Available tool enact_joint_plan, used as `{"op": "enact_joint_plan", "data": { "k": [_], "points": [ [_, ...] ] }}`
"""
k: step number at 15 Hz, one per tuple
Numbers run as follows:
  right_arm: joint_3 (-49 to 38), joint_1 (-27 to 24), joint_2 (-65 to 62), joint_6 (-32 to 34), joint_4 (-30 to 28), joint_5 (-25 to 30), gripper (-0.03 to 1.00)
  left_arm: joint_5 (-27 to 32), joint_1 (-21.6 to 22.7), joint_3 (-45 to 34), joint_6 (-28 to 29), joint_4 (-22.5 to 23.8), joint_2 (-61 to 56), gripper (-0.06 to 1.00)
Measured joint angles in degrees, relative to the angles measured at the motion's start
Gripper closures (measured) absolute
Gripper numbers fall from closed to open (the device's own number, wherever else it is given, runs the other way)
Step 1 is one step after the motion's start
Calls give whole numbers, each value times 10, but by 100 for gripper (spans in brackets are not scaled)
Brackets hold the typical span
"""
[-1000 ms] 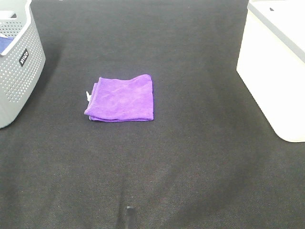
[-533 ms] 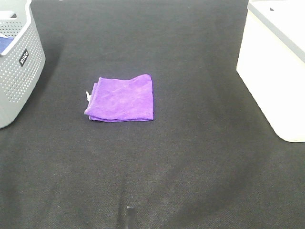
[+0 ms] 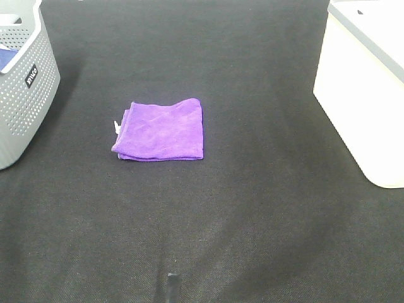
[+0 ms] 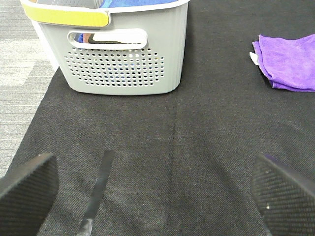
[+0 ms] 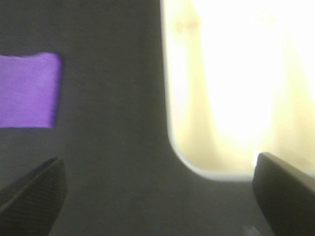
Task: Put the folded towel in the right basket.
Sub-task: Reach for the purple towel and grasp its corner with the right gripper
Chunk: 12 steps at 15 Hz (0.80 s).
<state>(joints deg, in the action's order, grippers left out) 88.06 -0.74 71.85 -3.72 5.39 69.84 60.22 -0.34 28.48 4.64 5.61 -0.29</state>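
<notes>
Fuzzy cloth towel, matt mat

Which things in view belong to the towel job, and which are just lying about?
Part of the job: purple folded towel, flat on the black mat; white basket at the right.
Just lying about: grey perforated basket at the left; blue cloth inside it.

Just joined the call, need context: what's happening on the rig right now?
Nothing is being handled yet. The towel lies folded on the mat, between the gray basket on the left and the white basket on the right, touching neither. The left gripper and right gripper are both open and empty, well short of the towel. Neither arm shows in the high view.
</notes>
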Motion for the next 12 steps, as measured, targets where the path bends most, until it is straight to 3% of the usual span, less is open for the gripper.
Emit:
{"op": "enact_joint_plan", "data": {
  "k": [4,6,8,12],
  "points": [
    [87,18,166,-30,198,-1,-1,0,0,0,0,0,0,-4],
    [95,71,246,-30,201,-3,-1,0,0,0,0,0,0,-4],
    [95,123,325,-30,202,-43,-1,0,0,0,0,0,0,-4],
    [95,155,400,-51,212,-101,-1,0,0,0,6,0,0,-4]
  ]
}}
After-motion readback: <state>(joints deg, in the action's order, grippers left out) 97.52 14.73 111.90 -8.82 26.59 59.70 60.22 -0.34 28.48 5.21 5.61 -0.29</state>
